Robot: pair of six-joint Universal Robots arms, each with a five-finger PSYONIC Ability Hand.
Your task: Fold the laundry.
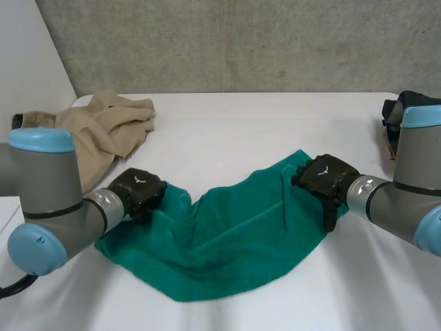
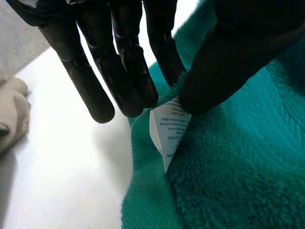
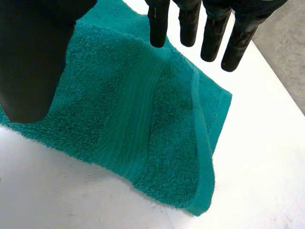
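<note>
1. here, a green towel lies rumpled on the white table, in the middle, near the front edge.
2. the left hand is at the towel's left corner. its thumb and one finger pinch the towel's edge, right by a white label. its other fingers are straight, over bare table.
3. the right hand is at the towel's right end. its fingers are straight and held away from the thumb, above the towel. it holds nothing.
4. a tan cloth lies in a heap at the back left, apart from the towel.
5. a dark thing sits at the far right, behind the right arm.
</note>
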